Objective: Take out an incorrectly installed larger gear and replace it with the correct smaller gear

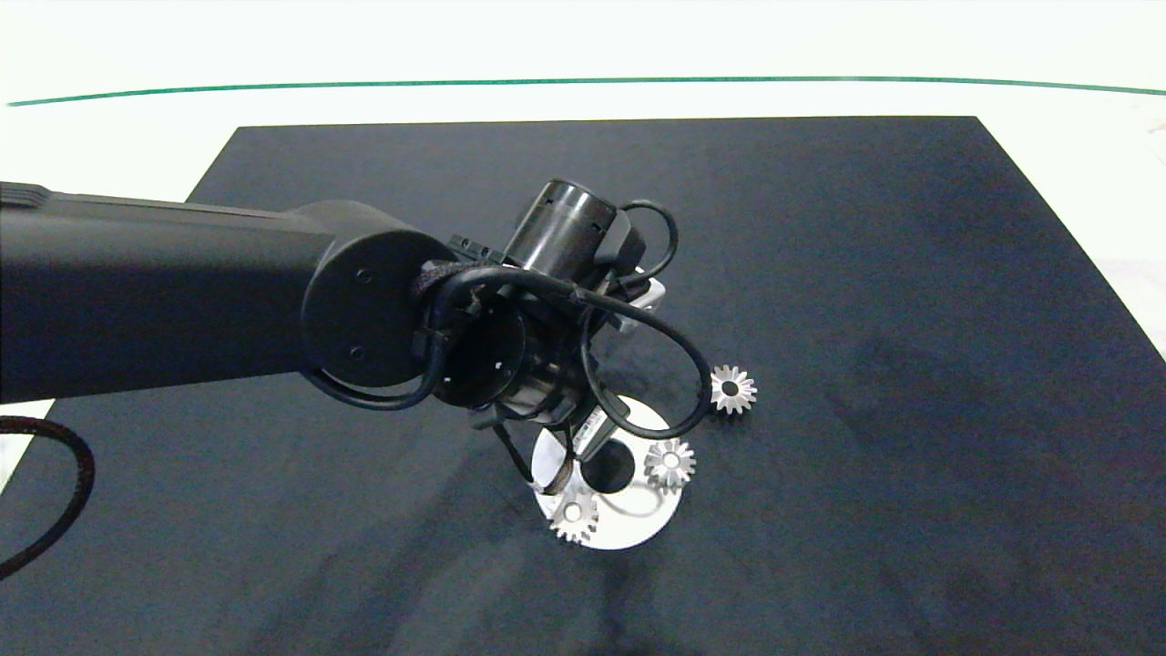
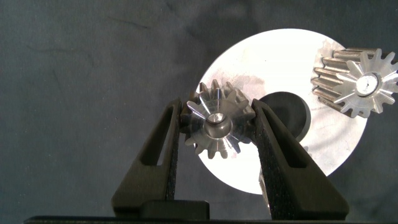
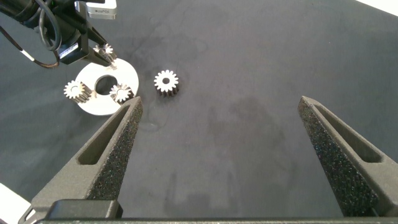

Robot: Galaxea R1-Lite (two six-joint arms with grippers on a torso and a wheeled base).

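Note:
My left gripper (image 2: 219,119) is shut on the smaller gear (image 2: 217,121), a silver gear with short teeth. It holds the gear over the edge of the round silver plate (image 2: 273,68), and a pin shows in the gear's centre hole. In the head view the left gripper (image 1: 574,451) covers that gear. The larger gear (image 1: 732,389), with long pointed teeth, lies alone on the black mat just beyond the plate (image 1: 638,533). The right wrist view also shows the larger gear (image 3: 166,81). My right gripper (image 3: 217,102) hangs open and empty well away from the plate.
Two more silver gears (image 1: 670,463) (image 1: 574,517) sit on the plate around its dark centre hole (image 1: 608,466). One of them (image 2: 357,81) is beside the held gear. The black mat (image 1: 911,273) lies on a white table.

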